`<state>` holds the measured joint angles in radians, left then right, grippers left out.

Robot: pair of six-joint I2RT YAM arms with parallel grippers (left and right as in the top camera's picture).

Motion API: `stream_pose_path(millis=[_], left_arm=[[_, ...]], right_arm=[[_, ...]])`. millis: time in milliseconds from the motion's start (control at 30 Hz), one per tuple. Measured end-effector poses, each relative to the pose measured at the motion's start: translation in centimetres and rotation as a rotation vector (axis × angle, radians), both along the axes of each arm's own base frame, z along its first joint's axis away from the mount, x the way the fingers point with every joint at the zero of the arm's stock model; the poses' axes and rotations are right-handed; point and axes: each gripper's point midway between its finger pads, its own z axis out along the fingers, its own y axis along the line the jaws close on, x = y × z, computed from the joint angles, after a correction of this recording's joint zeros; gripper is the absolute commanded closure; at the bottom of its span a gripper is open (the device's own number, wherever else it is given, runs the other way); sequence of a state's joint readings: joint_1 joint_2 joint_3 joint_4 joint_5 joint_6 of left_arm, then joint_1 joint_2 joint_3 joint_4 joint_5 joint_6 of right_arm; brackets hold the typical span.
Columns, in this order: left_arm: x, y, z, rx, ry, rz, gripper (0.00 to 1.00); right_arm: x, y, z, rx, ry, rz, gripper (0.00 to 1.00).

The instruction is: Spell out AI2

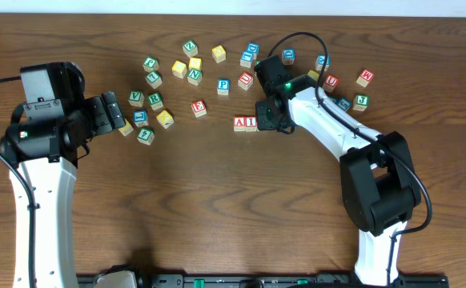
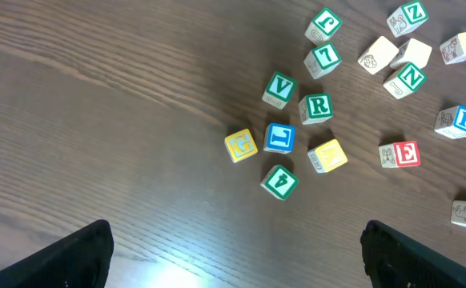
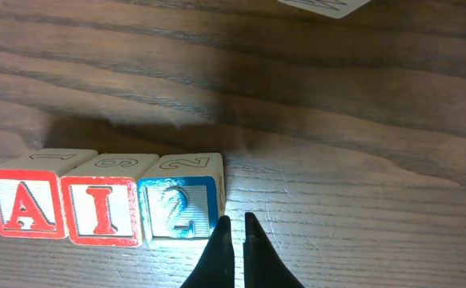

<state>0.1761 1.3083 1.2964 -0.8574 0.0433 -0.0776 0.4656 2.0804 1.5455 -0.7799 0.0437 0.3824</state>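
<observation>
Right wrist view: A block (image 3: 26,208), I block (image 3: 102,211) and 2 block (image 3: 177,210) touch in a row, so the word looks finished. The right gripper (image 3: 235,240) is pinched together and empty; the left gripper (image 2: 235,244) is spread apart.

A red A block (image 1: 239,123) and a red I block (image 1: 251,123) were set touching in a row, the right gripper (image 1: 264,119) placed just beside; loose blocks (image 1: 223,84) were scattered beyond.

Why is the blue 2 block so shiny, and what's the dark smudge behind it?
Right wrist view: light glares off the blue wooden 2 block; the smudge is a shadow on the brown wooden table behind it. Left wrist view: a bright glare spot sits low on the table.
</observation>
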Motion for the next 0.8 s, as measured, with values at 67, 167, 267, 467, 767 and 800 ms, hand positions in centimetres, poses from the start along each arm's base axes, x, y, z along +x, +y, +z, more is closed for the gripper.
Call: stream_pose_path(millis=[67, 167, 267, 467, 767, 800], left_arm=[[0.01, 0.00, 0.01, 0.000, 0.000, 0.000, 0.02], [0.00, 0.00, 0.00, 0.000, 0.000, 0.000, 0.03], [0.00, 0.00, 0.00, 0.000, 0.000, 0.000, 0.02], [0.00, 0.00, 0.00, 0.000, 0.000, 0.000, 0.02], [0.00, 0.00, 0.00, 0.000, 0.000, 0.000, 0.02], [0.01, 0.00, 0.01, 0.000, 0.000, 0.000, 0.03]], right_arm=[[-0.02, 0.03, -0.02, 0.002, 0.001, 0.001, 0.99], [-0.03, 0.05, -0.02, 0.002, 0.002, 0.001, 0.99], [-0.04, 0.20, -0.01, 0.010, 0.003, 0.004, 0.99], [-0.08, 0.38, 0.00, 0.020, 0.006, 0.007, 0.99], [-0.10, 0.43, 0.00, 0.023, 0.007, 0.008, 0.99], [-0.08, 0.42, 0.00, 0.023, 0.007, 0.008, 0.99]])
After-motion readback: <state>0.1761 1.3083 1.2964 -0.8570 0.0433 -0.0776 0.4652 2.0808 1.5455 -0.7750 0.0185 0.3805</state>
